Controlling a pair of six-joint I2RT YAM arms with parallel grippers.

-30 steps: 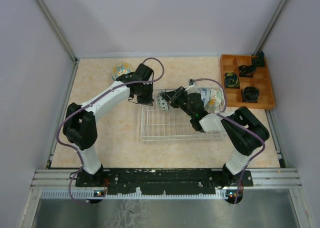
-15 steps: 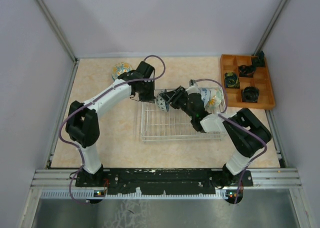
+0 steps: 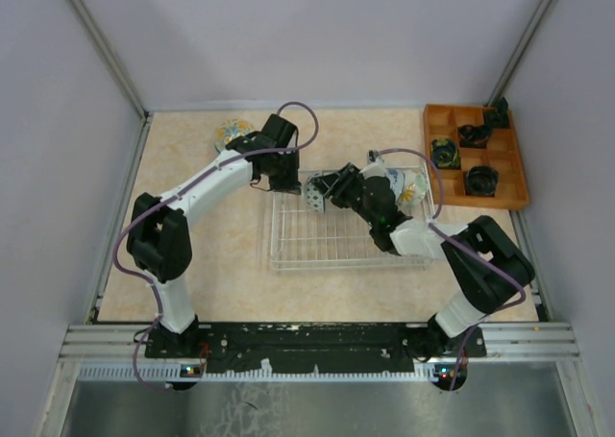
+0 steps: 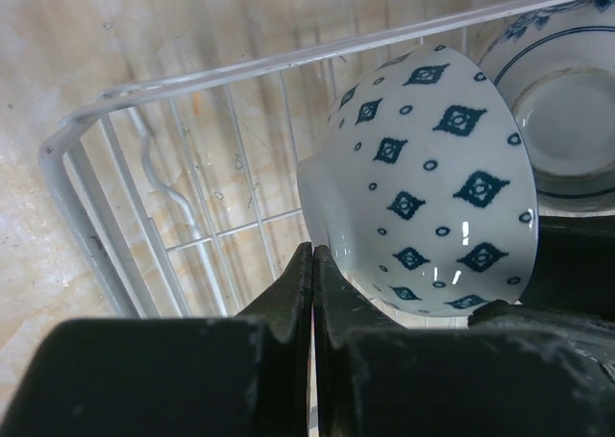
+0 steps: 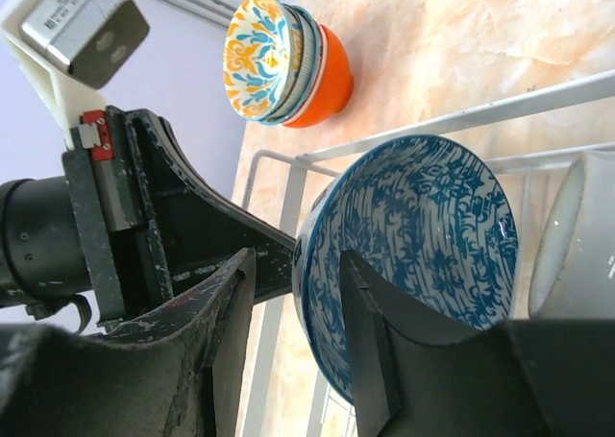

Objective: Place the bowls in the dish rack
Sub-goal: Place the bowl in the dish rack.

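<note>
A white bowl with blue diamonds stands on edge in the far left corner of the dish rack. Its blue-patterned inside faces my right gripper. That gripper is open: one finger is inside the bowl and the other is outside, with a gap to the rim. From above, the right gripper sits beside this bowl. My left gripper is shut and empty, its tips close to the bowl's foot at the rack corner. More bowls lie in the rack's far right.
A stack of bowls with an orange one at the bottom stands on the table beyond the rack's left corner. An orange wooden tray holding black items is at the far right. The left arm's fingers show just behind the standing bowl.
My right gripper has opened and let go of the blue-patterned bowl, which now stands in the rack. The left gripper has shifted slightly toward the far side and stays shut.
</note>
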